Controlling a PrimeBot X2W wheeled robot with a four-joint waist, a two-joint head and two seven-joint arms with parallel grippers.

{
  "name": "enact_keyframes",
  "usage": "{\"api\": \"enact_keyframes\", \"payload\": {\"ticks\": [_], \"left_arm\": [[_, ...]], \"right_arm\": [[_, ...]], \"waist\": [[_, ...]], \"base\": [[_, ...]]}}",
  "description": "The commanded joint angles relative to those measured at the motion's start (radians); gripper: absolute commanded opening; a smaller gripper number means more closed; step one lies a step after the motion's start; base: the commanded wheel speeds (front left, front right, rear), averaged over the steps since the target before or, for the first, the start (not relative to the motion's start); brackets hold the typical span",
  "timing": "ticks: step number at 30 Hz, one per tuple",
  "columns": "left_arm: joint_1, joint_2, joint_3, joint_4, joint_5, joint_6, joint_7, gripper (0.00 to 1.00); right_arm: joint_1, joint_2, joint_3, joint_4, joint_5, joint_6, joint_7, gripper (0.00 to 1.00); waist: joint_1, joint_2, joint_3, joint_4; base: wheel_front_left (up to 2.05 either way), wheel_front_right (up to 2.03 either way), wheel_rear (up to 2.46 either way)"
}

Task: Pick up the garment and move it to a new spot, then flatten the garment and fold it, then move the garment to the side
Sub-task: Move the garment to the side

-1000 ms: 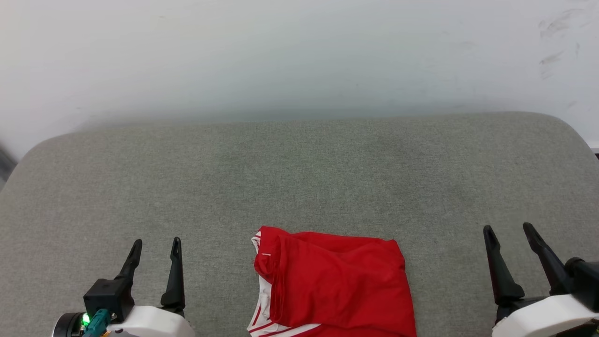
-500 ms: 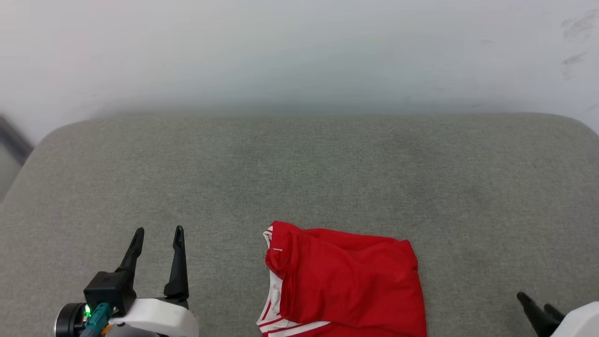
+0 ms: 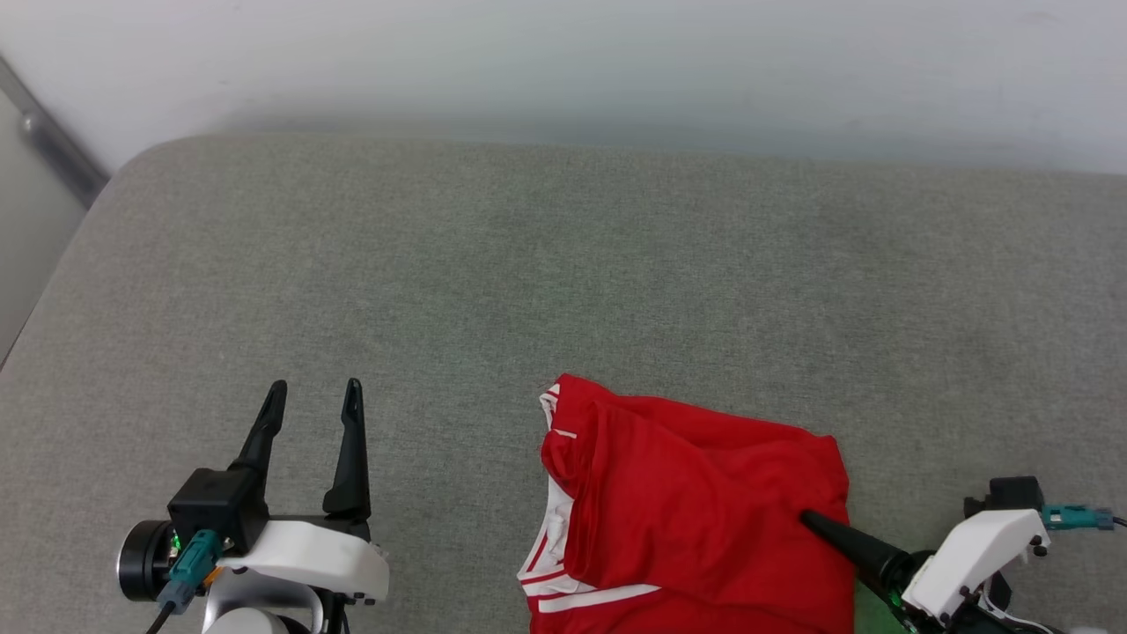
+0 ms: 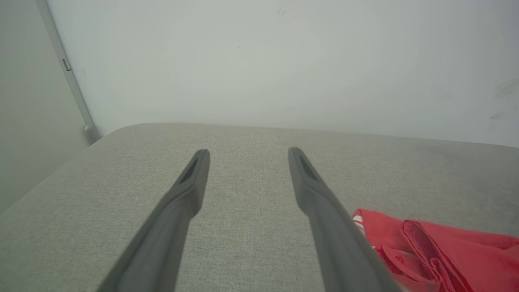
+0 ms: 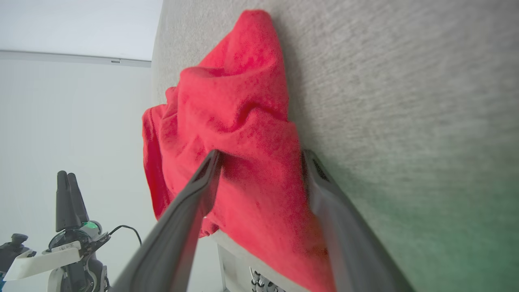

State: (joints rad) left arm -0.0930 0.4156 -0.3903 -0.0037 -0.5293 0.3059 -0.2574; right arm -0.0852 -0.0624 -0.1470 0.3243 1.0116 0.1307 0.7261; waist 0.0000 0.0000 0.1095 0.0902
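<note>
Reaching in from 4 o'clock, your right gripper (image 5: 261,156) now straddles the garment (image 3: 696,511) at its 3 o'clock edge, fingers spread, not yet pinching. The garment lies at 6 o'clock on the cushion (image 3: 528,264). Your left gripper (image 3: 314,396) is idle, fingers spread. Pickup is pending.

A grey fabric cushion (image 3: 528,264) (rounded corners) sits against a plain white wall (image 3: 563,53).

Grey fabric-covered table with rounded far corners (image 3: 440,264) carries one crumpled red jersey T-shirt with white striped trim (image 3: 696,502), lying at near edge, right of centre.
</note>
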Motion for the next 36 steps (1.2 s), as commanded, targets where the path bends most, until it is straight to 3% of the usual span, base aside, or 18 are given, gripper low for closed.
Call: {"api": "enact_keyframes", "payload": {"ticks": [1,2,3,4,5,13,19,26,36], "left_arm": [[-0.017,0.000,-0.004,0.005,0.008,-0.005,0.000,1.00],[-0.022,0.001,-0.004,0.006,0.008,-0.007,0.001,1.00],[-0.025,0.003,-0.005,0.010,0.009,-0.009,0.001,1.00],[-0.029,0.004,-0.005,0.014,0.009,-0.011,0.001,1.00],[-0.033,0.004,-0.005,0.016,0.007,-0.012,0.001,1.00],[-0.014,-0.001,-0.004,0.034,0.001,-0.013,-0.003,1.00],[-0.001,-0.006,-0.003,0.030,0.003,-0.020,-0.005,1.00],[0.013,0.001,0.007,0.002,0.017,-0.019,-0.007,1.00],[-0.052,0.012,-0.008,-0.050,0.044,-0.037,0.001,1.00]], "right_arm": [[-0.018,0.002,0.019,0.018,0.016,0.000,-0.007,1.00],[-0.024,0.003,0.030,0.032,0.036,0.000,-0.015,1.00],[-0.031,0.003,0.043,0.044,0.045,0.000,-0.019,0.87],[-0.036,-0.003,0.059,0.052,0.050,0.000,-0.026,0.16],[-0.040,-0.008,0.071,0.058,0.058,0.000,-0.035,0.00],[-0.046,-0.092,0.210,0.008,0.038,0.000,-0.113,0.00],[-0.073,-0.206,0.338,-0.013,-0.184,0.000,-0.194,0.00],[-0.160,-0.250,0.393,-0.009,-0.444,0.000,-0.215,0.00],[-0.295,-0.289,0.410,0.011,-0.614,0.000,-0.252,0.00]], "waist": [[0.0000,0.0000,0.012,0.013],[0.0000,0.0000,0.014,0.017],[0.0000,0.0000,0.016,0.019],[0.0000,0.0000,0.017,0.021],[0.0000,0.0000,0.016,0.023],[0.0000,0.0000,-0.019,0.005],[0.0000,0.0000,-0.046,-0.056],[0.0000,0.0000,-0.028,-0.229],[0.0000,0.0000,0.093,-0.499]], "base": [[0.00,0.00,0.00],[0.00,0.00,0.00],[0.00,0.00,0.00],[0.00,0.00,0.00],[0.00,0.00,0.00],[0.00,0.00,0.00],[0.00,0.00,0.00],[0.00,0.00,0.00],[0.00,0.00,0.00]]}}
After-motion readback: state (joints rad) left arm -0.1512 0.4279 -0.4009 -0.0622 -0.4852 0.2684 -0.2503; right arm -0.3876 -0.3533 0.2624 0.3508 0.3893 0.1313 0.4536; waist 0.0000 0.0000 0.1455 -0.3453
